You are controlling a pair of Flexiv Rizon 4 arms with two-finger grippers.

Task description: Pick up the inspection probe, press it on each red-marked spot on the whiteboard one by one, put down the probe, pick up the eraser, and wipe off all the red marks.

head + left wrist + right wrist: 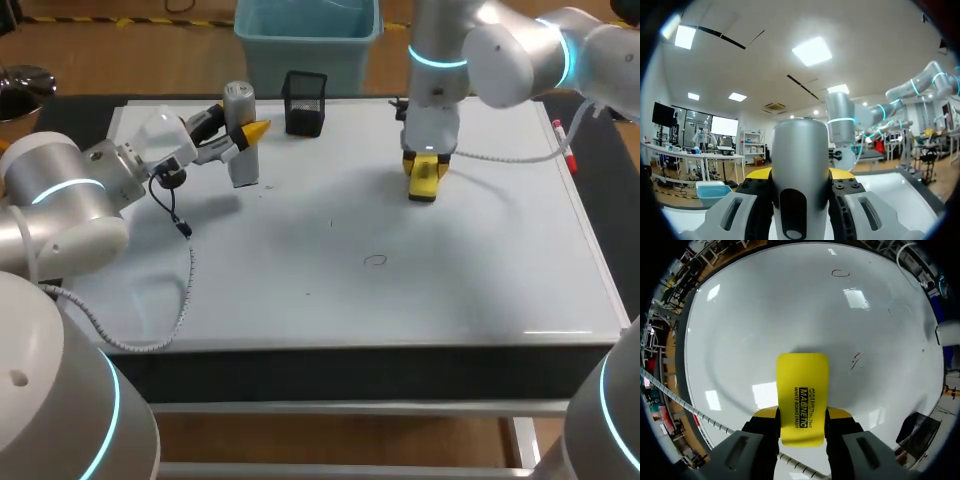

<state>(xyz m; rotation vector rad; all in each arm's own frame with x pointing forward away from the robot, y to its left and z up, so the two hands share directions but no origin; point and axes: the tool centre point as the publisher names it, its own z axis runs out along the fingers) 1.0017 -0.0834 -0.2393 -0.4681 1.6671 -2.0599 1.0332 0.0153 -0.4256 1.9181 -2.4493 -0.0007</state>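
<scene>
Left gripper (pixel 800 176) clamped on upright inspection probe (pixel 800 150) (near mesh holder (pixel 305 103)); right gripper (pixel 802 413) clamped on yellow eraser (pixel 803 385) over whiteboard (pixel 400 290).

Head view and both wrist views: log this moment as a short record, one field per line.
left hand: shut on the probe, held upright
right hand: shut on the yellow eraser, over the whiteboard, contact unclear
red marks: a loop and a short stroke, both unwiped, ahead of the eraser
black mesh cup: on the board, beside the probe
</scene>
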